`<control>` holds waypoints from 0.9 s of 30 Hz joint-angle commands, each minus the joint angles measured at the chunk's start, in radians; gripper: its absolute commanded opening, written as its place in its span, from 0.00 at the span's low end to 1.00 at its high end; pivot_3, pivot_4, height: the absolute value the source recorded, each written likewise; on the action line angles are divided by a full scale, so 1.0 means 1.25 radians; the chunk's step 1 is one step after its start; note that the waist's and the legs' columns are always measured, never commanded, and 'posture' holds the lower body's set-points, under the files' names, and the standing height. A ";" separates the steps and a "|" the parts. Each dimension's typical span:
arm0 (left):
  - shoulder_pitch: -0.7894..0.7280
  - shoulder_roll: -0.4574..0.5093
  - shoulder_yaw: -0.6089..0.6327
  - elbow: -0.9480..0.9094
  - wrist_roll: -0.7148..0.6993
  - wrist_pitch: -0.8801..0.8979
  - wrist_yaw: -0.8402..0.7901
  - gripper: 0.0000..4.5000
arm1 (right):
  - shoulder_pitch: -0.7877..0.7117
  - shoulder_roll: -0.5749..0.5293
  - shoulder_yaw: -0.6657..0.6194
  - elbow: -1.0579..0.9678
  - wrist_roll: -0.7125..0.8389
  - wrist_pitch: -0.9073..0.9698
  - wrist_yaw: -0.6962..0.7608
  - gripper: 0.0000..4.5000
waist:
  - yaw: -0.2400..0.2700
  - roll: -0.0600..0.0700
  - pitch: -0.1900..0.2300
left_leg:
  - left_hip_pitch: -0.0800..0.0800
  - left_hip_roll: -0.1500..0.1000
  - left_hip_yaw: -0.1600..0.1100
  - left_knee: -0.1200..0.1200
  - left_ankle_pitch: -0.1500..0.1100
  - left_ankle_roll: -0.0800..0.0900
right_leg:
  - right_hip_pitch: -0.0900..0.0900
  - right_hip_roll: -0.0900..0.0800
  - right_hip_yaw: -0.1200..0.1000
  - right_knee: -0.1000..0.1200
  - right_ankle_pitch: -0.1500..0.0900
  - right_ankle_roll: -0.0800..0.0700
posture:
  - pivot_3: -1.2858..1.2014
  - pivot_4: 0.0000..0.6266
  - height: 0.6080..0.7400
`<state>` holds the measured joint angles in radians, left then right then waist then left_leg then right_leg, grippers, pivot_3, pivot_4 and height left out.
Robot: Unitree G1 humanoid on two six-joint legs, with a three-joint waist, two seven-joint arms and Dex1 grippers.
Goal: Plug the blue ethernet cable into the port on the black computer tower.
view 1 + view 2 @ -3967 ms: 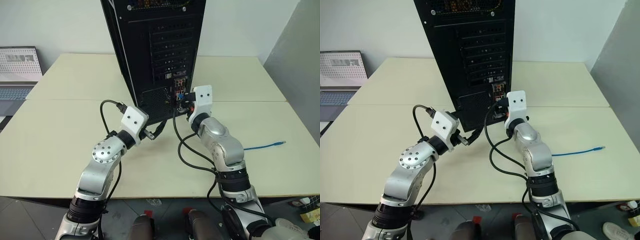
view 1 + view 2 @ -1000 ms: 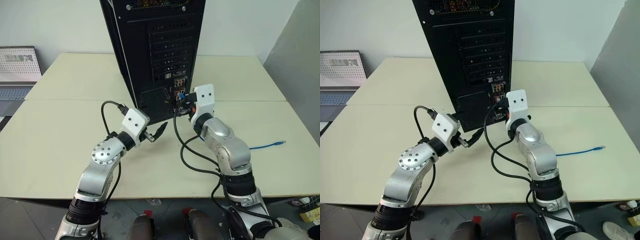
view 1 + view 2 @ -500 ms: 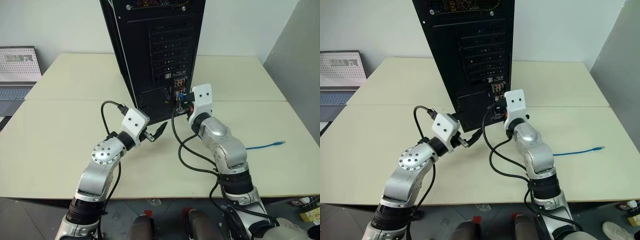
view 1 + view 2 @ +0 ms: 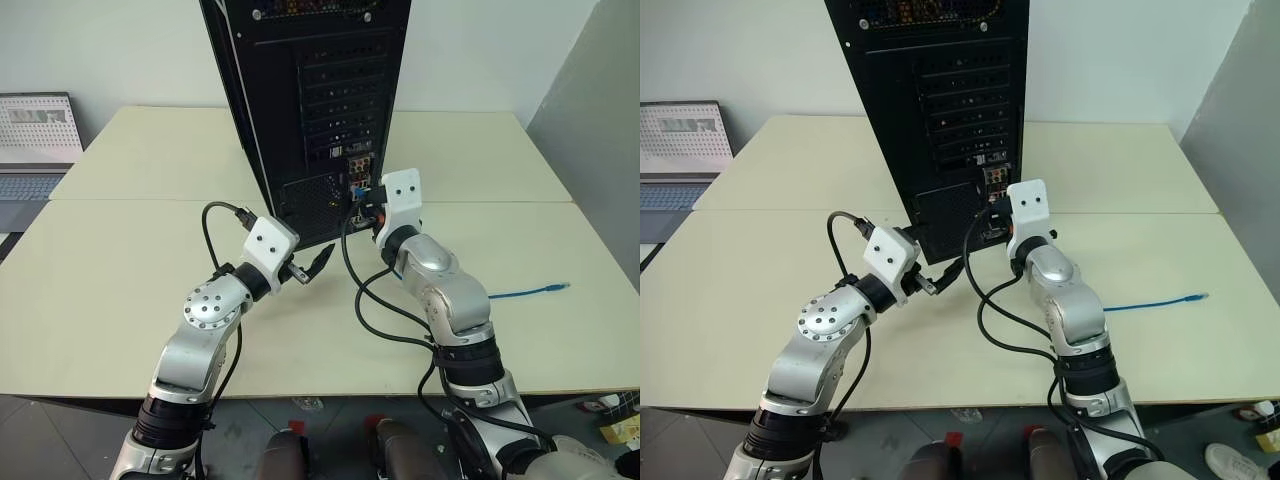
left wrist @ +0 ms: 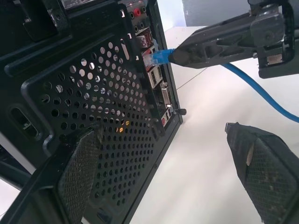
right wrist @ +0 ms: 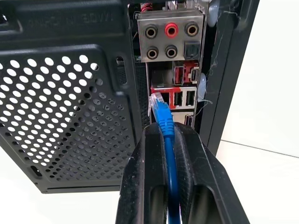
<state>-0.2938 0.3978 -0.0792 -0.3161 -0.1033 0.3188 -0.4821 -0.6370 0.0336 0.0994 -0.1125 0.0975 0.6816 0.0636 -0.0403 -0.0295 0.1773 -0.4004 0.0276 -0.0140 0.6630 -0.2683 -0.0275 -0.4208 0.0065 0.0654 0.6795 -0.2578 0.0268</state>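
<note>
Gleaming bright blue ethernet cable (image 6: 164,119)

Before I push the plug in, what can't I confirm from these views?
- Whether the plug of the blue ethernet cable has entered the port: in the right wrist view the plug itself covers the opening.
- Head views: the plug tip is too small to make out, and the black computer tower connectors are too small to tell apart.
</note>
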 commanded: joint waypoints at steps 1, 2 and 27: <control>-0.011 0.000 0.006 -0.033 0.003 -0.013 0.005 0.99 | -0.015 0.003 -0.001 -0.018 -0.008 -0.025 -0.005 0.00 | 0.000 0.000 0.000 | 0.000 0.000 0.000 0.000 0.000 0.000 | 0.000 0.000 0.000 0.000 0.000 0.000 | 0.52 0.24 1.00; -0.011 0.000 0.006 -0.033 0.003 -0.013 0.004 0.99 | -0.015 0.004 -0.002 -0.018 -0.008 -0.026 -0.007 0.00 | 0.000 0.000 0.000 | 0.000 0.000 0.000 0.000 0.000 0.000 | 0.000 0.000 0.000 0.000 0.000 0.000 | 0.52 0.24 1.00; -0.008 0.001 0.005 -0.035 0.003 -0.013 0.004 0.99 | -0.016 0.009 0.018 0.005 -0.023 -0.034 -0.013 0.00 | 0.000 0.000 0.000 | 0.000 0.000 0.000 0.000 0.000 0.000 | 0.000 0.000 0.000 0.000 0.000 0.000 | 0.52 0.24 1.00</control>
<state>-0.2937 0.3978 -0.0792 -0.3161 -0.1032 0.3188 -0.4823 -0.6370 0.0374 0.1109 -0.0935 0.0735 0.6616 0.0435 -0.0408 -0.0295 0.1773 -0.4003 0.0276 -0.0140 0.6629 -0.2683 -0.0275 -0.4208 0.0065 0.0654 0.6796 -0.2578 0.0268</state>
